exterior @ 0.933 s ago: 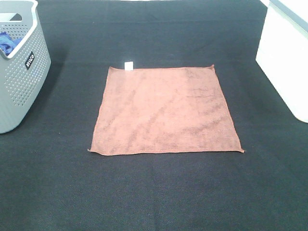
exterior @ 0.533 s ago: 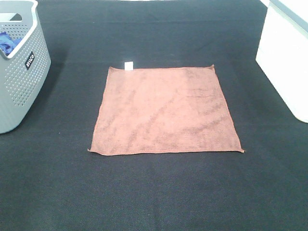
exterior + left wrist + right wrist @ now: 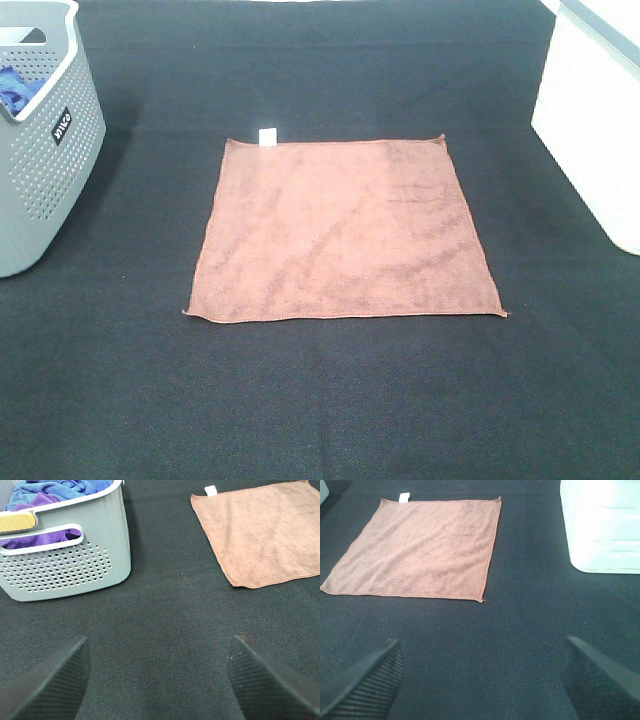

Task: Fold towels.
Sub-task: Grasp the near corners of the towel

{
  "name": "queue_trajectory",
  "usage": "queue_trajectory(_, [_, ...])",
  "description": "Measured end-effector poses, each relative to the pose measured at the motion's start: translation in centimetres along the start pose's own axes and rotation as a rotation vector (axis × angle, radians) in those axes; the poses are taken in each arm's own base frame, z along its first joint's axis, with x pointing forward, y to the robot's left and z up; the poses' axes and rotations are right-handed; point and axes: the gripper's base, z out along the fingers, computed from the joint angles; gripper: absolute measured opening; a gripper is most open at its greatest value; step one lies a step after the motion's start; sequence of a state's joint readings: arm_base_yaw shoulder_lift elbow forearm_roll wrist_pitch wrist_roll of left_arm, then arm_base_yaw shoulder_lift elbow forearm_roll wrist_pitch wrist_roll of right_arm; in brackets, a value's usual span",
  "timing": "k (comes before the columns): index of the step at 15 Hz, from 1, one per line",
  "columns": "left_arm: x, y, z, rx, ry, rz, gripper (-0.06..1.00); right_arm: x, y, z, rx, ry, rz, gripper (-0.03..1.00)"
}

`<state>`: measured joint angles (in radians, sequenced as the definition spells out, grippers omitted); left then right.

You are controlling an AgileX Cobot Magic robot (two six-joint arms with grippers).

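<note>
A square reddish-brown towel (image 3: 342, 230) lies flat and unfolded in the middle of the black table, with a small white tag (image 3: 268, 136) at its far edge. It also shows in the left wrist view (image 3: 262, 532) and the right wrist view (image 3: 420, 547). My left gripper (image 3: 160, 677) is open and empty, over bare table short of the towel's near left corner. My right gripper (image 3: 482, 677) is open and empty, over bare table short of the towel's near right corner. Neither gripper shows in the exterior high view.
A grey perforated laundry basket (image 3: 45, 150) stands at the far left, holding blue and purple cloths (image 3: 47, 492). A white bin (image 3: 595, 120) stands at the far right, also in the right wrist view (image 3: 600, 527). The black table cloth (image 3: 330, 400) surrounds the towel.
</note>
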<state>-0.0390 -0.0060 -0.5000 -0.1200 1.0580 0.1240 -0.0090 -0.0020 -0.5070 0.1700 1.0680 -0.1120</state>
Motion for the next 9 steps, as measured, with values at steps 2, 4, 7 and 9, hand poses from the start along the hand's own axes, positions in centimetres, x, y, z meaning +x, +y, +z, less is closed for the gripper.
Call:
queue_trajectory(2, [0.00, 0.00, 0.00, 0.000, 0.000, 0.000, 0.73, 0.00, 0.00, 0.00, 0.000, 0.000, 0.000, 0.81])
queue_trajectory(4, [0.00, 0.00, 0.00, 0.000, 0.000, 0.000, 0.73, 0.00, 0.00, 0.00, 0.000, 0.000, 0.000, 0.81])
queue_trajectory(7, [0.00, 0.00, 0.00, 0.000, 0.000, 0.000, 0.73, 0.00, 0.00, 0.00, 0.000, 0.000, 0.000, 0.81])
queue_trajectory(9, [0.00, 0.00, 0.00, 0.000, 0.000, 0.000, 0.73, 0.00, 0.00, 0.00, 0.000, 0.000, 0.000, 0.81])
